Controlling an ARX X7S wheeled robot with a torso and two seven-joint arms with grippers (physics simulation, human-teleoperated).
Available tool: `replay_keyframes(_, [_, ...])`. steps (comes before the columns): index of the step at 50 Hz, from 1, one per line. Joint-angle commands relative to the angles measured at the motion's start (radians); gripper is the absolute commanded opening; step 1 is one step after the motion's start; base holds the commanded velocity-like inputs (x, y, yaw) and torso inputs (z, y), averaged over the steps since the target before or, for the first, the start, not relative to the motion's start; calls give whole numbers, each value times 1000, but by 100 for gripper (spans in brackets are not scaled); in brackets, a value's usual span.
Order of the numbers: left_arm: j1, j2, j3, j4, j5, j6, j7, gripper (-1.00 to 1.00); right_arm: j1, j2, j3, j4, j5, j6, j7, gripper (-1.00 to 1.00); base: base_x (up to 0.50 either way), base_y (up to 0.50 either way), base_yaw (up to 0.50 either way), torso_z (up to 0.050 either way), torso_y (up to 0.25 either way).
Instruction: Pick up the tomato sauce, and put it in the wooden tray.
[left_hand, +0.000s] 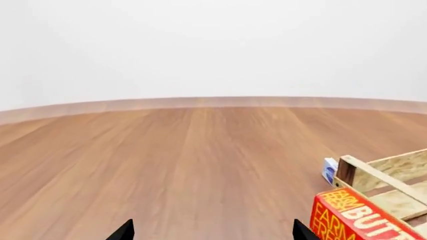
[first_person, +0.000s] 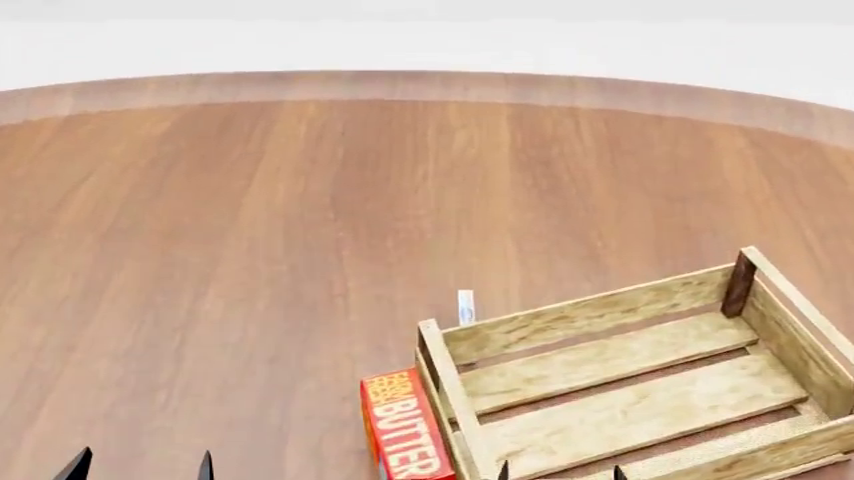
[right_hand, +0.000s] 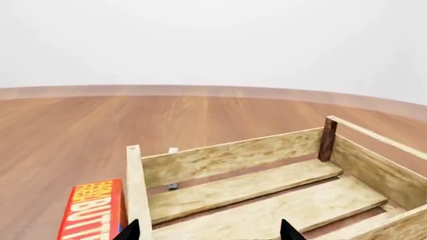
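Note:
The tomato sauce is not in any view. The wooden tray (first_person: 574, 318), a pale slatted crate with dark corner posts, sits on the brown floor at the lower right of the head view, and nothing shows inside it. Its far wall (right_hand: 227, 155) fills the right wrist view, and one corner (left_hand: 387, 172) shows in the left wrist view. My right gripper (first_person: 561, 472) (right_hand: 211, 232) hangs open over the tray's near side, holding nothing. My left gripper (first_person: 140, 468) (left_hand: 215, 232) is open over bare floor, left of the tray.
A red butter box (first_person: 400, 425) (left_hand: 353, 220) (right_hand: 93, 210) lies against the tray's left wall. A small blue-and-white item (first_person: 465, 305) (left_hand: 329, 170) stands just behind the tray's far left corner. Wooden floor runs to a pale wall.

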Motion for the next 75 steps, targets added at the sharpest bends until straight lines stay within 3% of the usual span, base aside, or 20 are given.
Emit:
replay_keyframes(1, [0, -7, 9, -1, -6, 3, -8, 100, 4, 6, -9, 6, 6, -4, 8, 100, 500, 0, 0, 0, 0])
replay_keyframes(8, [-4, -11, 13, -9, -11, 8, -10, 100, 4, 8, -9, 1, 20, -9, 11, 100, 500, 0, 0, 0, 0])
replay_keyframes(31, [-6, -22, 28, -14, -20, 15, -25, 100, -3, 17, -24, 7, 24, -43, 31, 100, 0, 0, 0, 0, 0])
replay_keyframes(44, [-4, -28, 32, -14, -26, 17, -35, 100, -155, 71, -75, -275, -22, 11, 68, 100, 0, 0, 0, 0, 0])
replay_keyframes(46, [-4, -30, 32, -16, -28, 20, -35, 100, -201, 83, -83, -314, -40, -12, 79, 100, 0, 0, 0, 0, 0])
replay_keyframes(47, [-9, -29, 35, -22, -25, 22, -36, 100, -351, 143, -126, -464, -170, -162, 131, 100, 0, 0, 0, 0, 0])
replay_keyframes(48, [-9, -29, 36, -24, -26, 24, -36, 100, -501, 147, -129, -467, -178, -291, 135, 100, 0, 0, 0, 0, 0])
replay_keyframes(49, [-9, -30, 36, -24, -26, 24, -37, 100, -557, 148, -130, -467, -179, -295, 136, 100, 0, 0, 0, 0, 0])
replay_keyframes(62, [-9, -36, 43, -26, -32, 28, -43, 100, -645, 176, -129, -453, -202, -411, 171, 100, 0, 0, 0, 0, 0])
replay_keyframes(75, [-11, -41, 49, -25, -37, 26, -52, 100, -747, 182, -106, -347, -195, -641, 262, 100, 0, 0, 0, 0, 0])
